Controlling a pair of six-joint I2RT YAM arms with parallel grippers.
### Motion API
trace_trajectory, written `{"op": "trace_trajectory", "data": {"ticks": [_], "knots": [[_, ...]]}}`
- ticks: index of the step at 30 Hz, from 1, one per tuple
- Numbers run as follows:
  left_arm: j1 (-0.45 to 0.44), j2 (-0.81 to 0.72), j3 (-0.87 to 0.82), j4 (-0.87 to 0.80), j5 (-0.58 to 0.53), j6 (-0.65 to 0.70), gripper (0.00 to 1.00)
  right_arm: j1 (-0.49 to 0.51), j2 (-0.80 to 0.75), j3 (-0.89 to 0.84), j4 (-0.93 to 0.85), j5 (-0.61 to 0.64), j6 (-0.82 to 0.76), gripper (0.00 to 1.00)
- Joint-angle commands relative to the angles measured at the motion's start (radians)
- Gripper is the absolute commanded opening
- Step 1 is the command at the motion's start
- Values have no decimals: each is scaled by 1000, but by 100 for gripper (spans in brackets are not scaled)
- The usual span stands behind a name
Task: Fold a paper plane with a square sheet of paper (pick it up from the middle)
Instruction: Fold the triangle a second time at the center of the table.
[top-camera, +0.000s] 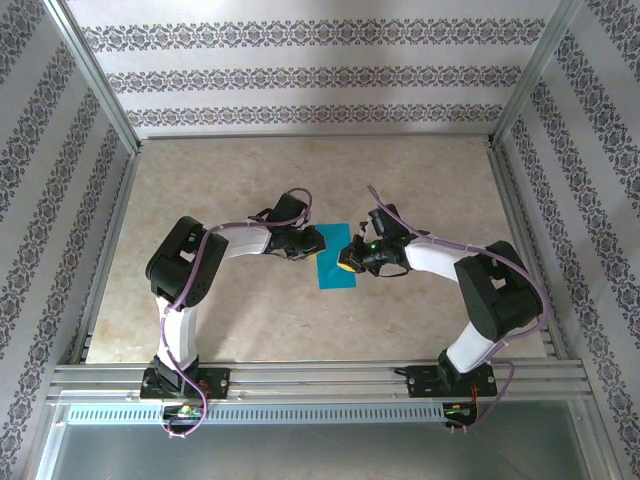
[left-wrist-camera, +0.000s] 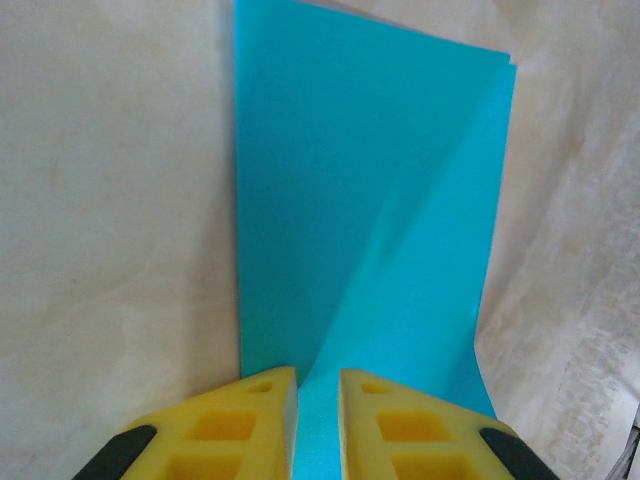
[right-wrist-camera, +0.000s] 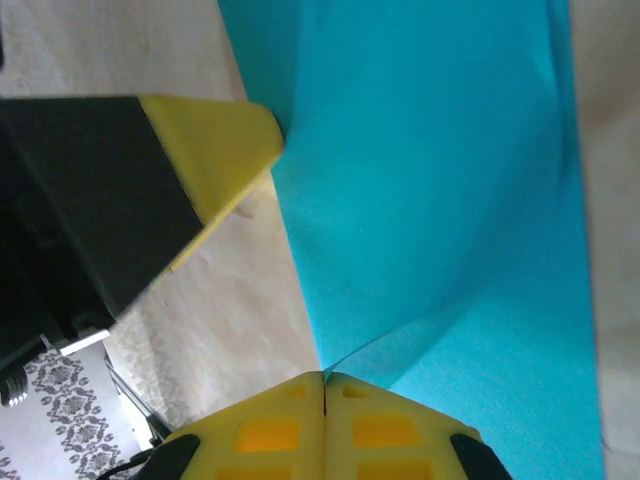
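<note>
- The right end effector (right-wrist-camera: 325, 385) has its yellow fingers pressed together. A raised fold of the square sheet of paper (right-wrist-camera: 430, 180) runs straight into the tips, so it appears to pinch one layer at the sheet's right edge.
- The left end effector (left-wrist-camera: 318, 400) stands with its jaws nearly together and a thin strip of blue in the gap. I cannot tell whether it pinches the paper or only hovers above it.
- The sheet lies mid-counter between the two arms, already folded to a tall rectangle. A diagonal crease runs from the left tips to the far corner.
- The step in hand, as I judge it, is turning a corner flap over along that diagonal. One side should pin the paper flat while the other carries the flap over low and slowly, lining up the edges before pressing. Thin paper buckles or slides if pulled sideways.
- Pressing from the held end outward should set the crease sharp.
- The counter (top-camera: 260, 320) is pale, marbled and smooth, and probably gives the sheet little grip.
- Patterned wallpaper (top-camera: 300, 75) closes three sides, framed by aluminium rails (top-camera: 320, 372).
</note>
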Motion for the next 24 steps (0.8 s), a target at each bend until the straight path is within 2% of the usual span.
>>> {"op": "trace_trajectory", "data": {"ticks": [1,11,16,24], "knots": [[4,31,-11,-24,6,-14,19,15,46,42,32,3,-26,3],[4,21,8,-35,26,-16,18,59,167,135,11,61,-77,3],[9,-12,99,-105,61,37,19,62,180,136,5,78,-82,3],[20,59,176,-217,-6,80,19,62,184,125,23,74,-82,3]]}}
